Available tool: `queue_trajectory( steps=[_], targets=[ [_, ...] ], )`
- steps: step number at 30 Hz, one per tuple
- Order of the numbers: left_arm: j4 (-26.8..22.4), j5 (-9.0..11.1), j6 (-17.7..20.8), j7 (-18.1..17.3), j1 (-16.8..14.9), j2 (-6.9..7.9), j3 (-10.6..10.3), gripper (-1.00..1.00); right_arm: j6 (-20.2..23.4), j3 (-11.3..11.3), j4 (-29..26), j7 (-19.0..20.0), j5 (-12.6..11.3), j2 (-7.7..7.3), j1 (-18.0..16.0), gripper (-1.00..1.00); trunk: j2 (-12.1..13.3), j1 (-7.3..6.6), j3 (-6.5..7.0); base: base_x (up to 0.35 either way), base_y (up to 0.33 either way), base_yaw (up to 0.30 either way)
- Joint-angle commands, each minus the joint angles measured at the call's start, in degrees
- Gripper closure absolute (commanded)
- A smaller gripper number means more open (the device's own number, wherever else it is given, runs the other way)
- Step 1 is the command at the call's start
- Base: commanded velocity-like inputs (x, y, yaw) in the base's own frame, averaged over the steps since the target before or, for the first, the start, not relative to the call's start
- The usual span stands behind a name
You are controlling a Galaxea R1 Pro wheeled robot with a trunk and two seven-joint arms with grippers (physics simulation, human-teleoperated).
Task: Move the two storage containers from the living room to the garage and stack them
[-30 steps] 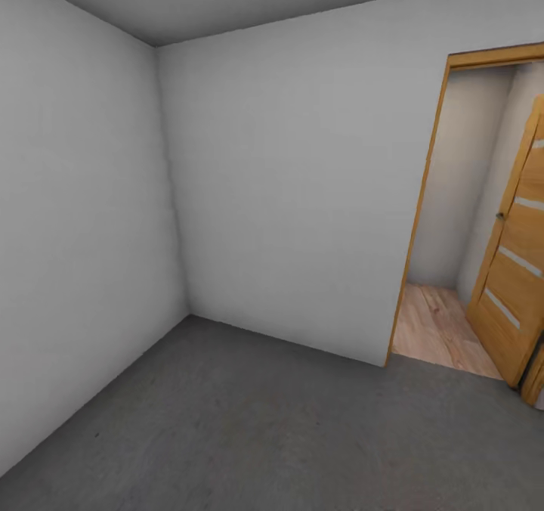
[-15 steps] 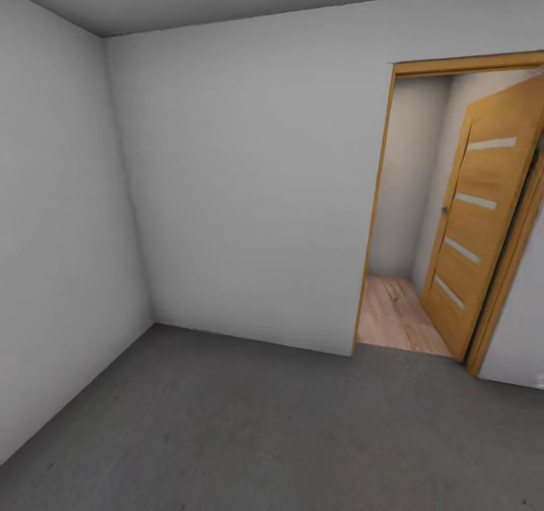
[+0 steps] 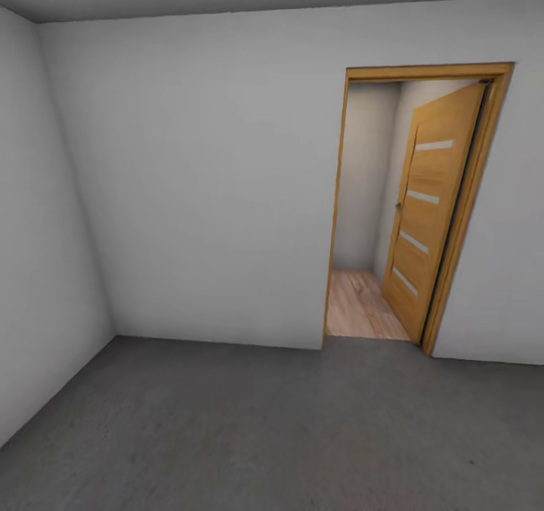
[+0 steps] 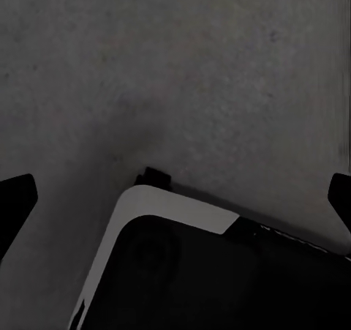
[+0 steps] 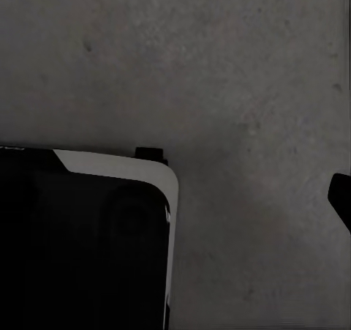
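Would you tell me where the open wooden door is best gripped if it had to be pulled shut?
Probably the small handle near the free edge of the door. The door is hinged on the right and swung away into the hallway, so come through the doorway toward the face that shows. The handle is too small to judge its shape.

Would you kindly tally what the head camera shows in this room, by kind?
Wooden doors: 1
Door frames: 1
White walls: 2
Grey concrete floor: 1
Total: 5
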Motion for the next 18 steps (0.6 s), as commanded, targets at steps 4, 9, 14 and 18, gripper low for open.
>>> queue_trajectory(
  steps=[4, 9, 14, 18],
  targets=[
    [0.0, 0.0, -0.2, -0.1, 0.0, -0.01, 0.4, -1.00, -0.3, 0.5, 0.2, 0.0, -0.4, 0.05, -0.1, -1.00, -0.1, 0.01, -0.10, 0.000, 0.000, -0.300],
    [0.0, 0.0, -0.2, -0.1, 0.0, -0.01, 0.4, -1.00, -0.3, 0.5, 0.2, 0.0, -0.4, 0.02, -0.1, -1.00, -0.1, 0.01, -0.10, 0.000, 0.000, -0.300],
    [0.0, 0.0, -0.2, -0.1, 0.0, -0.01, 0.4, -1.00, -0.3, 0.5, 0.2, 0.0, -0.4, -0.02, -0.1, -1.00, -0.1, 0.01, -0.10, 0.000, 0.000, -0.300],
    [0.0, 0.0, -0.2, -0.1, 0.0, -0.01, 0.4, -1.00, -0.3, 0.5, 0.2, 0.0, -0.4, -0.03, -0.1, -1.00, -0.1, 0.01, -0.10, 0.000, 0.000, -0.300]
  ],
)
